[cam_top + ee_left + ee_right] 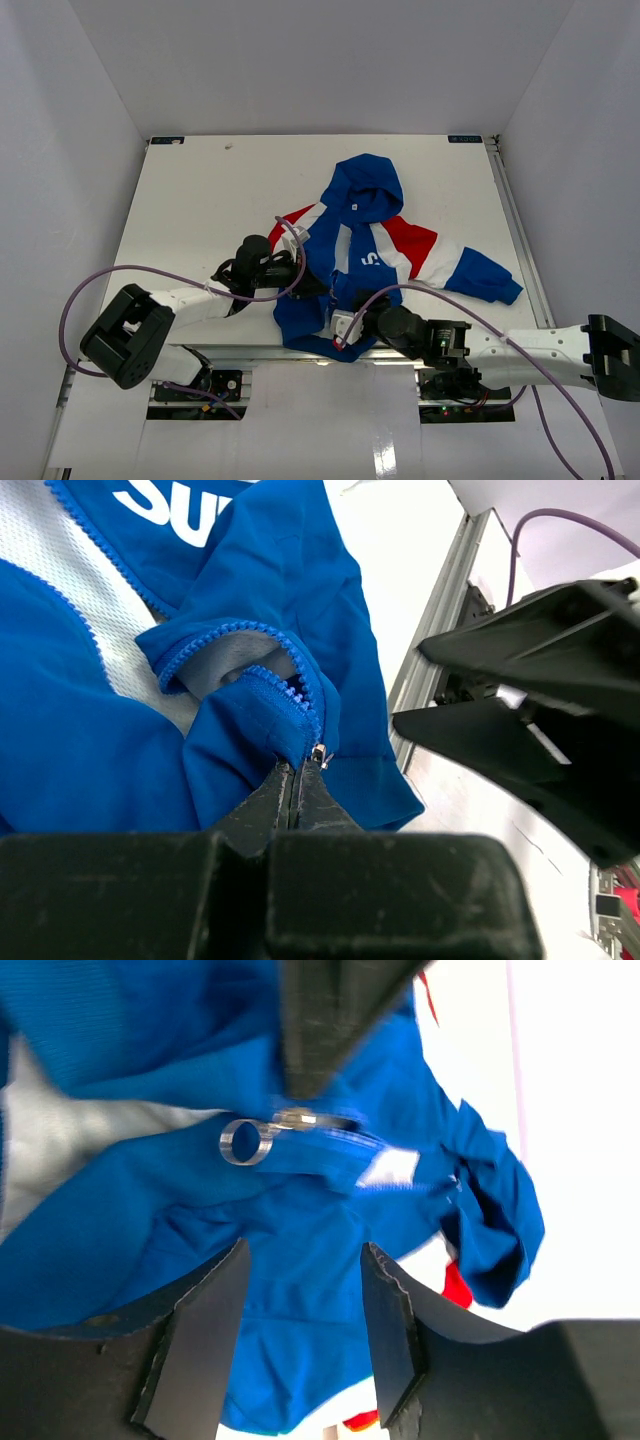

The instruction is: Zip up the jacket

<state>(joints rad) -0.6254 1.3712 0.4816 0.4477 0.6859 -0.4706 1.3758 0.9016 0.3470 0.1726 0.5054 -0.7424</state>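
While the jacket lies open and rumpled at the lower centre of the overhead frame, near the front edge of the table, the left gripper is clenched on a fold of blue fabric at the foot of the zip. Its jaws are pressed together with cloth pinched between them at the bottom centre of the left wrist view. Just beside it, the right gripper hangs released, jaws apart at the bottom of its own view and holding nothing, with the silver pull ring a little beyond them, centre-left of the frame. Above the pinch, the zip teeth curl away in a loose blue loop over white mesh lining, and the two sides are plainly not joined. Farther up the overhead frame, white chest lettering shows between red-and-white panels, one sleeve trails to the right, and the hood points toward the far side of the table. The garment looks light, soft and slippery, likely to bunch and slide rather than resist. A pull on the slider would probably drag the whole jacket unless the hem is anchored. The best holds appear to be the small ring for the free gripper and the stiffer zip tape at the hem, not the loose panels.
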